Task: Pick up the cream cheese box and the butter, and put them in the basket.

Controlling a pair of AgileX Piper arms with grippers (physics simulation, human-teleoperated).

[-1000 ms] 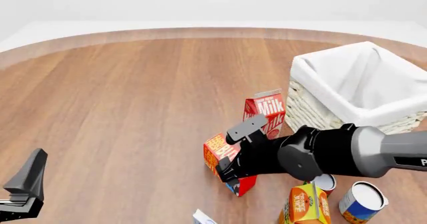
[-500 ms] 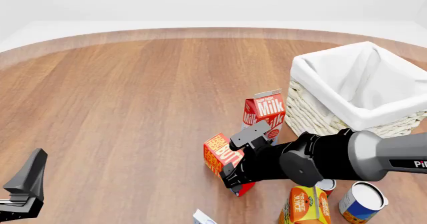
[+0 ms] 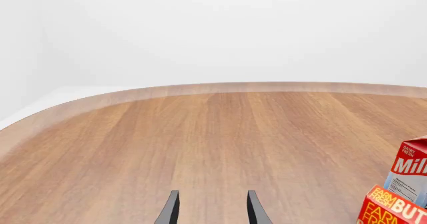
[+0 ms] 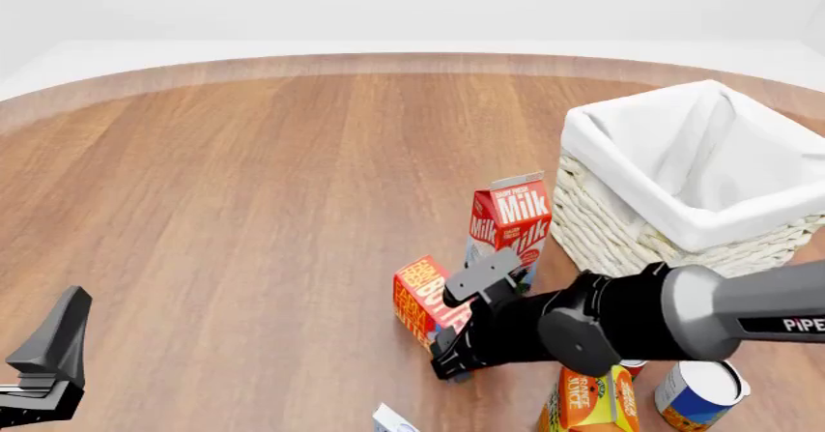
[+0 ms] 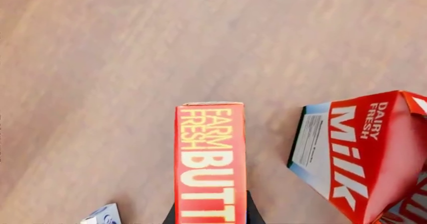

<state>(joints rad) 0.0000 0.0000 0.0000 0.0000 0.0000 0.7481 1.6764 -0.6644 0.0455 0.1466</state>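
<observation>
Left wrist view: the left gripper (image 3: 212, 211) has its fingers apart w/ nothing in it, over bare table (image 3: 200, 144). It's far from the boxes, so prob. waiting its turn.

Front view: the right gripper (image 4: 454, 340) is low at the butter (image 4: 420, 300), which stands on the table beside the milk carton (image 4: 511, 221). The basket (image 4: 619, 229) sits behind, to the right. A corner of the cream cheese box (image 4: 390, 419) shows at the near edge.

Right wrist view: fingers sit on both sides of the butter (image 5: 209, 169), so it can squeeze. Can't tell if it's clamped yet.
</observation>
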